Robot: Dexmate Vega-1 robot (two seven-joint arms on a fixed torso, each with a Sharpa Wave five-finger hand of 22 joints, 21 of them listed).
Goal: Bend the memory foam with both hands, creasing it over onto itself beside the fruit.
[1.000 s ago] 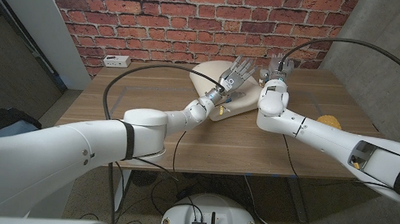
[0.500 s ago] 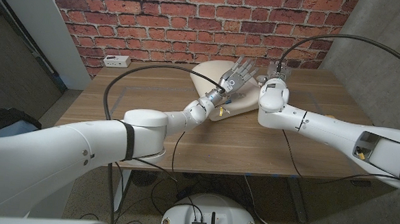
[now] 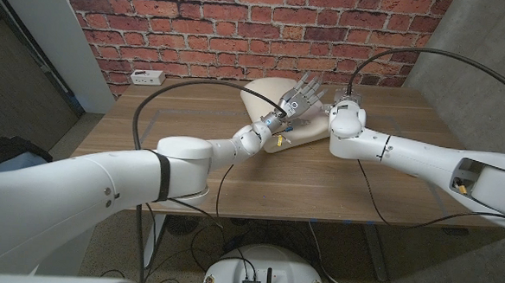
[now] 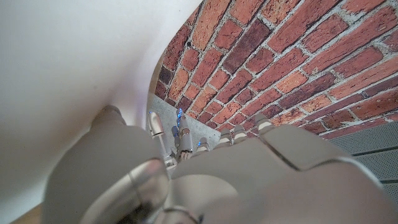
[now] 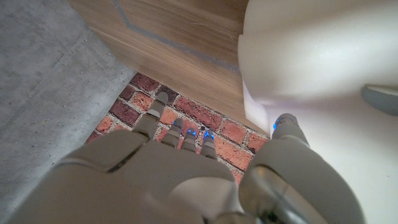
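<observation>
White rounded arms, black cables, grey metallic fingers (image 3: 307,85)

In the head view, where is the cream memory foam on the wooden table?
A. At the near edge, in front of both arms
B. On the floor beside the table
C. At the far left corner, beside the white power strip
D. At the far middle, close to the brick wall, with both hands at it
D: the memory foam lies at the far middle of the table, under the brick wall, with the left hand and right hand at it.
</observation>
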